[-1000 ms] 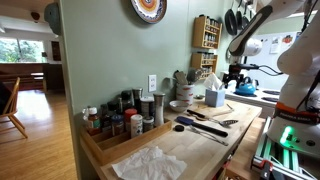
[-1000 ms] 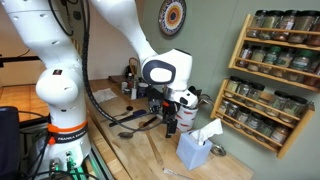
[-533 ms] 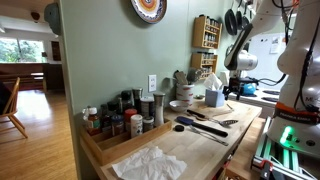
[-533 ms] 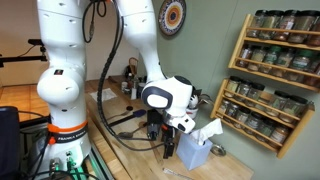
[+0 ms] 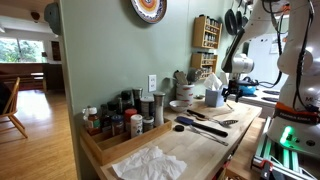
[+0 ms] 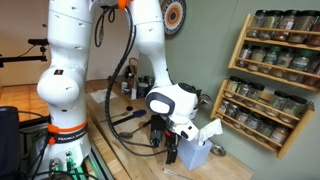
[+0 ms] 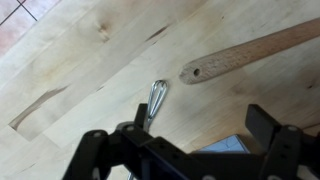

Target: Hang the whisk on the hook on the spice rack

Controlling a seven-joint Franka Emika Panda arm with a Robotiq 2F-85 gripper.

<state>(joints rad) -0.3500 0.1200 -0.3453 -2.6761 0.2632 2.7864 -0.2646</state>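
A small metal whisk point(image 7: 156, 100) lies flat on the wooden counter point(image 7: 90, 60), seen in the wrist view just beyond my left finger. My gripper point(image 7: 200, 140) is open and empty, hovering low over the counter next to a blue tissue box point(image 7: 226, 148). It shows in both exterior views point(image 5: 233, 86) point(image 6: 170, 152). The light-wood spice rack with tiers of little jars hangs on the green wall point(image 5: 207, 33) point(image 6: 272, 72), well above the gripper. I cannot make out its hook. The whisk shows in the second exterior view.
A wooden spoon handle point(image 7: 250, 50) lies beyond the whisk. The tissue box point(image 6: 195, 150) point(image 5: 213, 97) stands beside the gripper. A long wooden tray of bottles point(image 5: 112, 135), a white cloth point(image 5: 150, 162) and dark utensils point(image 5: 205, 125) sit on the counter. Pans point(image 5: 235, 20) hang overhead.
My arm has swung in and the gripper has come down toward the counter beside the tissue box. The gripper stays open and empty.
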